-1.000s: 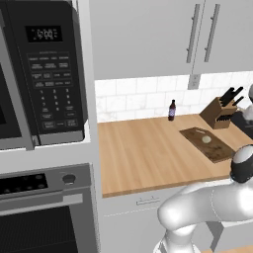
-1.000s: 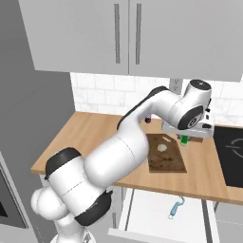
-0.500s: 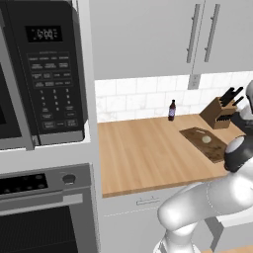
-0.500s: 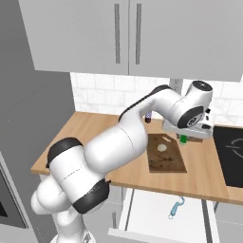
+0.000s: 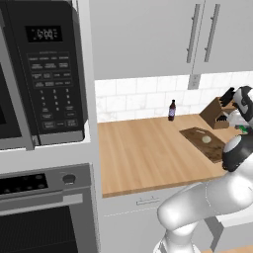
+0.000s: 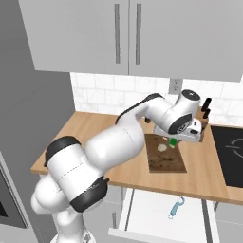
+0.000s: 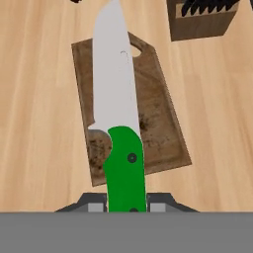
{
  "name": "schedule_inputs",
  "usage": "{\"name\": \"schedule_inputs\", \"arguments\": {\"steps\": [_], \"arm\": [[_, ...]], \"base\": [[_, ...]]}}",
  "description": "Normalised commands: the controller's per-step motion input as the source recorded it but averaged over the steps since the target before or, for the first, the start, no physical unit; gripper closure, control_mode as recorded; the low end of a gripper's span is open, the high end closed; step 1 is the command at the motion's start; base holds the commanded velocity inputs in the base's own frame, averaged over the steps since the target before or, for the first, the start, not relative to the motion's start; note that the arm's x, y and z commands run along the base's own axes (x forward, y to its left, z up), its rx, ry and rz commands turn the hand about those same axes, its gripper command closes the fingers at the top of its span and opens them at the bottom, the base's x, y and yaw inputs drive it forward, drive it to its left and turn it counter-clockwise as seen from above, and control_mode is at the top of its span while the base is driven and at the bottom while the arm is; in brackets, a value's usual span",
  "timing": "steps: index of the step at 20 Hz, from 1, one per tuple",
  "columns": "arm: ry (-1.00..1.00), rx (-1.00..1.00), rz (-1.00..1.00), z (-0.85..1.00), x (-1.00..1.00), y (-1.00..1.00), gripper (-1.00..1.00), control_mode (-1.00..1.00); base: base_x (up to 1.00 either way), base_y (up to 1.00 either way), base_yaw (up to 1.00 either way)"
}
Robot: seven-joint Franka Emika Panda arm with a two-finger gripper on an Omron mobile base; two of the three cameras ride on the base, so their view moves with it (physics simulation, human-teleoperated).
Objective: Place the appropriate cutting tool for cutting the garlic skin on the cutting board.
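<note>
My gripper is shut on the bright green handle of the knife. Its silver blade points away from me over the dark brown cutting board, which lies on the counter below. In the right base view the gripper hangs just above the far right part of the board, with the knife's green handle showing under the hand. The pale garlic rests on the board just left of the hand. From the left base view the board carries the garlic. In the hand view the blade hides the garlic.
A wooden knife block with black handles stands behind the board, close to the hand. A dark bottle stands by the tiled wall. A black cooktop lies to the right. An open drawer below holds a blue-handled tool.
The hand with the knife has drifted slightly left and down toward the board. The arm's elbow has shifted a little. Board and garlic have stayed put.
</note>
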Motion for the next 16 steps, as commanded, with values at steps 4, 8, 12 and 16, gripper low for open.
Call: {"name": "schedule_inputs", "arguments": {"steps": [4,8,12,16], "arm": [[0.00,0.00,0.00,-0.11,0.00,0.01,1.00,-1.00],[0.00,-0.04,0.00,-0.64,0.00,0.10,1.00,-1.00],[0.02,-0.07,0.00,-0.72,0.00,0.20,1.00,-1.00],[0.00,0.00,0.00,0.00,0.00,0.00,1.00,-1.00]], "base": [[0.00,0.00,0.00],[0.00,0.00,0.00],[0.00,0.00,0.00],[0.00,0.00,0.00]]}}
